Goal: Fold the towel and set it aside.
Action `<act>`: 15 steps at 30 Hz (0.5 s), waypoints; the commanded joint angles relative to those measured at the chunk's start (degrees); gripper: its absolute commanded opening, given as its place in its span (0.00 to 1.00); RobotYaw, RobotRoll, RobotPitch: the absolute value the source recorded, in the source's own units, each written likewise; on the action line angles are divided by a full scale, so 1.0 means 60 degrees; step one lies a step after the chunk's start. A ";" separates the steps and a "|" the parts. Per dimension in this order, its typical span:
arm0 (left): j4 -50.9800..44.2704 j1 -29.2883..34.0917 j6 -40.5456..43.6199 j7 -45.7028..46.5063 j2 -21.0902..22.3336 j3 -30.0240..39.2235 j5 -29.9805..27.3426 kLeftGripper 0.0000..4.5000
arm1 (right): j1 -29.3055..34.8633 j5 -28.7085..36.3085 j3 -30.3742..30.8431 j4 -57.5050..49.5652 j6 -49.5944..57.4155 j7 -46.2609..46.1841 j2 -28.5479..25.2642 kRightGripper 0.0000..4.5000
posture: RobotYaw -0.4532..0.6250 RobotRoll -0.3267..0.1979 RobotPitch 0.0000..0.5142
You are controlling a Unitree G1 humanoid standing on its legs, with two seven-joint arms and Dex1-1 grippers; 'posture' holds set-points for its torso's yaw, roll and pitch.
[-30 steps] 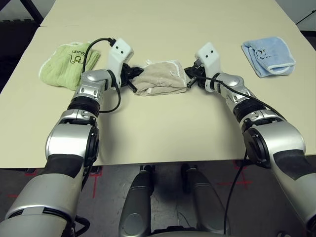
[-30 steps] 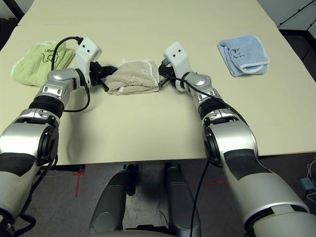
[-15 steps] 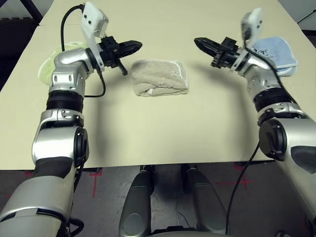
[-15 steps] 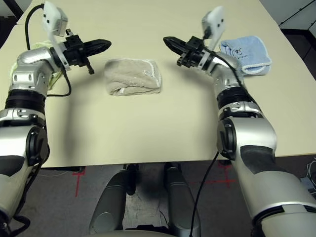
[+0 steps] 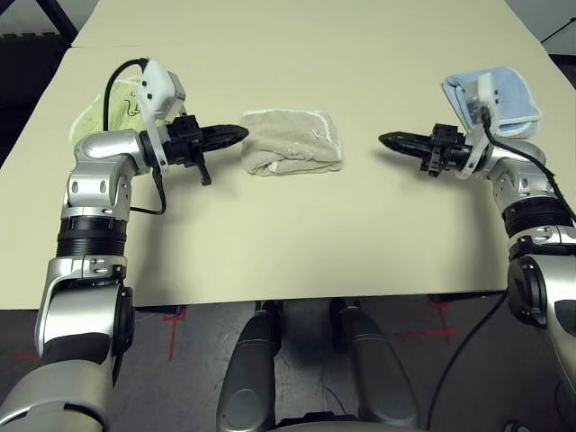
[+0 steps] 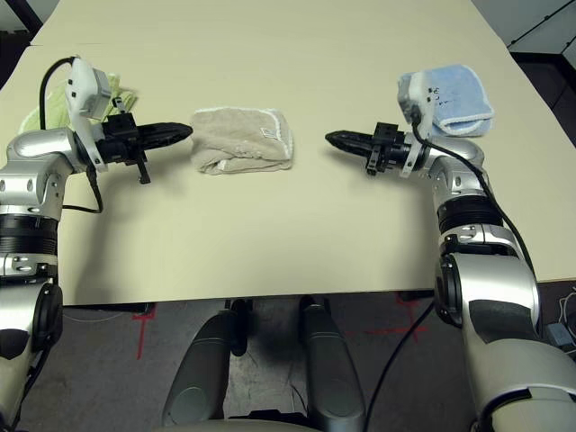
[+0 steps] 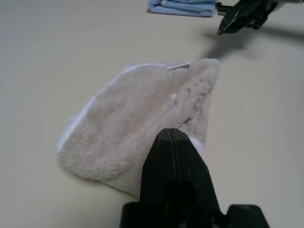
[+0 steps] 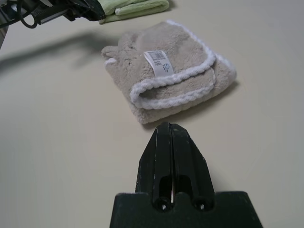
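Three towels on the surface (image 5: 297, 225) from the head views: folded beige towel (image 5: 292, 141) mid-surface, green towel (image 5: 101, 117) far left, light blue towel (image 5: 504, 94) far right. Left gripper (image 5: 236, 135) just beside the beige towel's left edge; right gripper (image 5: 389, 140) well apart. Left wrist view: jaws pressed together, empty. Right wrist view: white barcode tag (image 8: 159, 62), white trim; jaws closed, empty.

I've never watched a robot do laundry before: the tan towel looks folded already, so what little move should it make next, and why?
Probably the left gripper opens to take the towel by its near edge. The towel lies folded mid-table, not yet set aside, and both grippers, the right gripper too, are shut and apart from it.
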 commanded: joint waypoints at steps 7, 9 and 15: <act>-0.0747 0.0703 -0.0316 -0.0362 0.0396 0.0074 -0.0366 0.45 | -0.0045 0.0607 -0.0003 -0.0378 0.3669 0.0544 -0.0343 0.31 | 0.47 0.62 0.43; -0.0934 0.0852 -0.0332 -0.0477 0.0444 0.0117 -0.0545 0.60 | -0.0049 0.0772 -0.0134 -0.0464 0.4298 0.0344 -0.0369 0.46 | 0.47 0.62 0.43; -0.1273 0.1069 -0.0553 -0.0479 0.0370 0.0160 -0.0808 1.00 | -0.0297 0.1443 -0.0692 -0.0491 0.6382 -0.0594 -0.0298 0.95 | 0.47 0.62 0.43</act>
